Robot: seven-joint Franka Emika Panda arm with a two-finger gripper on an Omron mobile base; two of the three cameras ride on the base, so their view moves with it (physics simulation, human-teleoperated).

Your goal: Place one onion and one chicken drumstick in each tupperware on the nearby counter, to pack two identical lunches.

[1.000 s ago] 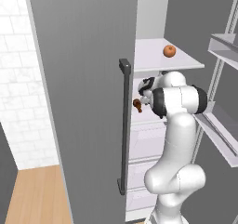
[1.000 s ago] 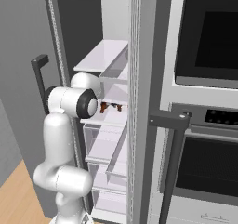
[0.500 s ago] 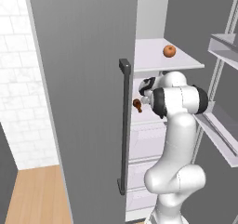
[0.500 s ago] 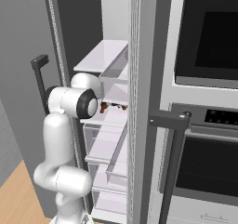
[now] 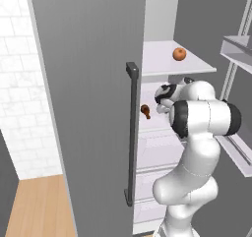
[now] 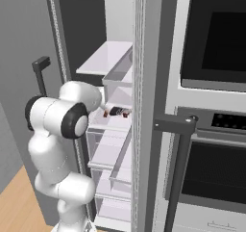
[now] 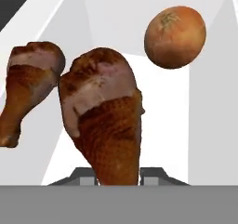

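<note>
**Early in the job: first drumstick gripped, nothing packed yet**

You are working inside the open fridge [image 5: 88, 108], with the arm reaching onto a middle shelf [image 6: 113, 122]. In the hand view the fingers [image 7: 153, 175] sit close against either side of the thin end of one chicken drumstick [image 7: 104, 125], so you have them clamped on it; the gripper [image 7: 119, 175] looks closed on that piece rather than on empty air. The meat seems lifted clear of the shelf, though you cannot be sure from this angle.

A second drumstick [image 7: 28, 86] lies just beside the held one. One onion [image 7: 175, 36] rests further back on the same shelf, apart from both. Another onion [image 5: 179, 53] sits on the shelf above, as the left base view shows.

Judging by this, you are at the very start: one of four items is in hand. Still to do: carry this drumstick out to a tupperware on the tabletop, then fetch the other drumstick and both onions, one of each per container.
</note>
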